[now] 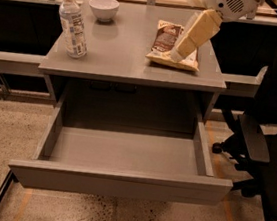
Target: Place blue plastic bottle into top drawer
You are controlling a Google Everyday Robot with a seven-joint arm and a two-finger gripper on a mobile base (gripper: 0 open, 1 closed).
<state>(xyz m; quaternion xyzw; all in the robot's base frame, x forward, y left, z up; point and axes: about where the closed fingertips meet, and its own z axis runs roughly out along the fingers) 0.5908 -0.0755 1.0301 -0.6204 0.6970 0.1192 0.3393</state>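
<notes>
The blue plastic bottle stands upright on the back left of the grey desk top, with its white cap on. The top drawer is pulled out wide below the desk top, and its plain grey inside holds nothing. My gripper hangs from the white arm at the upper right, over the right side of the desk top and just above a snack bag. It is well to the right of the bottle and holds nothing that I can see.
A white bowl sits at the back of the desk, right of the bottle. A brown and yellow snack bag lies on the right side of the desk top. A black office chair stands close to the drawer's right.
</notes>
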